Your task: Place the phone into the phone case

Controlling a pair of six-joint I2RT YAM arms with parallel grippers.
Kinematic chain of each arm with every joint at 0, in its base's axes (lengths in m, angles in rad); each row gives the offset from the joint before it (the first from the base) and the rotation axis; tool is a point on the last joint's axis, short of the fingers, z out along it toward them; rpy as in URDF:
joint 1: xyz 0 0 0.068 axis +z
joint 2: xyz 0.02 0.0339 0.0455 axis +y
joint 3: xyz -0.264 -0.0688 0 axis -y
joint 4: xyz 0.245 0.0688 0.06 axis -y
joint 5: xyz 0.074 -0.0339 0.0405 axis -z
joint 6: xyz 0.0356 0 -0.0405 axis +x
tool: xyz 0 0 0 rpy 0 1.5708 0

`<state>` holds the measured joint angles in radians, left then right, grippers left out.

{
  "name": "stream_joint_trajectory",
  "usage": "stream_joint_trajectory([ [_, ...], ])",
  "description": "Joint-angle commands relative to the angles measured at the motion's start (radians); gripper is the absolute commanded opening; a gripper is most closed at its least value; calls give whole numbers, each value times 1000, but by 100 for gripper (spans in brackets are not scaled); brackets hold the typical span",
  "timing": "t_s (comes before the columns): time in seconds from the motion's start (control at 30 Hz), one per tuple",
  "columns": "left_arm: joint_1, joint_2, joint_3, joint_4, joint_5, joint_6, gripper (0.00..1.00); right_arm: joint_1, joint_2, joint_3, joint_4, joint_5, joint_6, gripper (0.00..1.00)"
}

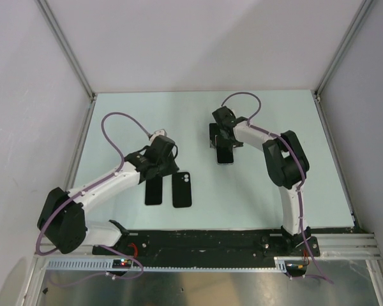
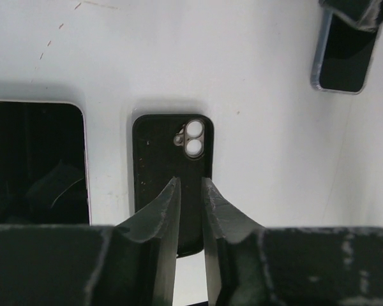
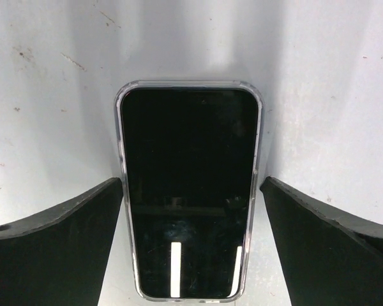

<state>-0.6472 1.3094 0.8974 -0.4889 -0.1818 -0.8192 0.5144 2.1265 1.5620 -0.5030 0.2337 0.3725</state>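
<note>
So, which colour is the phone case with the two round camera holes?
The phone case is black; the left wrist view shows it best.

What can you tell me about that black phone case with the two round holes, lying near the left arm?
The phone case is black, matte and rubbery-looking, with rounded corners and a pale camera cutout showing two round openings at one corner. It lies flat on the pale table, apart from the dark-screened phone beside it. The left gripper hangs by its far end with fingers almost closed, holding nothing; whether they touch it I cannot tell. It holds no phone.
</note>
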Motion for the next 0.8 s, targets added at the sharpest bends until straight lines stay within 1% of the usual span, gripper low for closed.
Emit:
stream_joint_trajectory([
  [0.0,11,-11,-32,10,-31,12,27,-24,-12,24,-4,-8,-11,99],
  [0.23,5,-25,-122,10,-29,18,45,-50,-135,60,-22,-23,-17,100],
  [0.33,-14,-17,-149,17,-29,16,48,-59,-165,77,-36,-39,-5,99],
  [0.5,-55,41,-165,27,-35,-1,46,-58,-243,51,-43,-66,29,99],
  [0.6,-69,70,-174,40,-36,-14,42,-57,-300,11,-37,-81,50,99],
  [0.77,-87,116,-180,56,-59,-40,33,-55,-428,-101,-22,-108,79,99],
])
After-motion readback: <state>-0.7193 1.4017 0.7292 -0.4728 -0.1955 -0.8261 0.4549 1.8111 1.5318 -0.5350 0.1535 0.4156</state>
